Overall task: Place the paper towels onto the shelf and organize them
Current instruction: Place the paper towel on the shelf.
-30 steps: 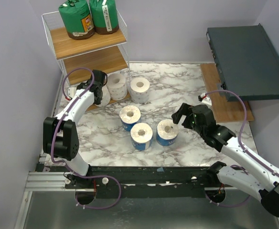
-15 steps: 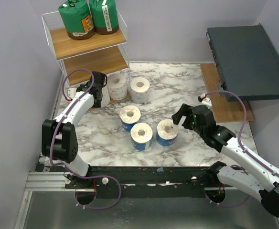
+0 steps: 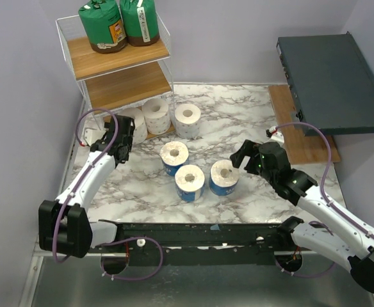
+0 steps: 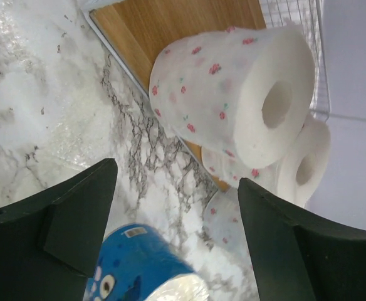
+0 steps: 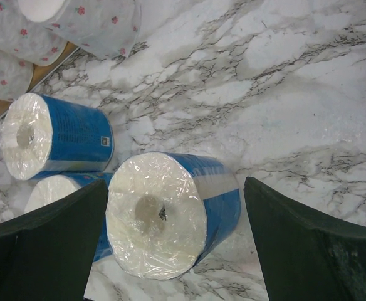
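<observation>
From above, we find the shelf [image 3: 128, 84] at the back left corner of the bench [image 3: 251, 115]. Two green rolls [image 3: 102, 27] stand side by side on its top board, and two white rolls [image 3: 156, 115] stand on its bottom board. A third white roll [image 3: 187, 120] stands on the bench just beside the shelf. Three blue rolls [image 3: 190, 182] cluster upright mid-bench. The dark grey box [image 3: 334, 73] lies at the right, well apart from every roll. The left tool [image 3: 126, 139] hovers in front of the bottom board, and the right tool [image 3: 243, 155] sits just right of the nearest blue roll.

In the left wrist view, we see the left tool [image 4: 177, 175] spread wide, with marble and a blue roll showing between its fingers. Beyond it a white roll with small red print stands at the board's edge, with two more behind.

In the right wrist view, the right tool [image 5: 173, 185] is likewise spread and grips nothing. One blue roll is framed between its fingers; we cannot tell whether they touch it. Two more blue rolls stand to its left.
</observation>
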Robot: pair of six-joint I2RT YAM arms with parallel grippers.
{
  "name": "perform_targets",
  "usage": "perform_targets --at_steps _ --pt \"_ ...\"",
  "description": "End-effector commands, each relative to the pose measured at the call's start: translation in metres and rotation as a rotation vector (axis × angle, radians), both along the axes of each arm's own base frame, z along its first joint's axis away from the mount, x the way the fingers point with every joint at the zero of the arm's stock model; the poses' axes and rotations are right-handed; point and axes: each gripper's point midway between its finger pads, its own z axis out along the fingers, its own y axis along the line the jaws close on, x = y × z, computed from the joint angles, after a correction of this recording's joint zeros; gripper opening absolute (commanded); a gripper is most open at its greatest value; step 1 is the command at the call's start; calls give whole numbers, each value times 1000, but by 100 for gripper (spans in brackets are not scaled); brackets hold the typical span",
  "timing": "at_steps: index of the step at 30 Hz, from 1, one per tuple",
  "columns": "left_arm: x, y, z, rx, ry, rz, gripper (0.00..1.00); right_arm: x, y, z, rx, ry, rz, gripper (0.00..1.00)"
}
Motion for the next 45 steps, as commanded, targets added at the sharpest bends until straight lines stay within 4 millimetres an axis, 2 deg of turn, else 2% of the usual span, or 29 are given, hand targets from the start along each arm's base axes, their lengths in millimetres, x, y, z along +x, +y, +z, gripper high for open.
perform_targets --at_steps 1,3,6,9,12,13,15,19,25,27,30,35,45 --pt "-12 -22 7 79 -27 -292 83 -7 1 -5 12 17 18 92" --pt "-17 -25 9 142 -22 -396 87 -8 0 -3 10 12 19 92" --pt "-26 -18 10 267 44 -506 98 -9 -2 -1 8 3 20 92" --pt "-39 -5 7 358 145 -552 98 -11 -3 -1 10 -1 20 92" --pt "-44 2 6 441 151 -597 90 -11 -4 0 11 -5 20 92" --pt "-45 3 6 461 141 -613 84 -12 -4 1 12 -6 19 92" --pt "-42 1 9 507 99 -668 63 -12 -4 -1 9 -5 19 92" --pt "-39 3 6 601 26 -704 58 -12 -3 -2 9 0 24 92" --pt "-30 -25 20 717 -348 -787 52 -11 -2 -3 7 3 30 92" --pt "-27 -27 23 721 -390 -781 48 -11 -1 -4 9 3 32 92" --pt "-15 -24 25 718 -360 -754 41 -11 0 -3 14 4 34 92" --pt "8 -24 20 690 -306 -726 35 -11 0 -1 19 -1 34 92" --pt "36 -19 -8 734 -168 -733 30 -11 0 2 19 -8 36 92"
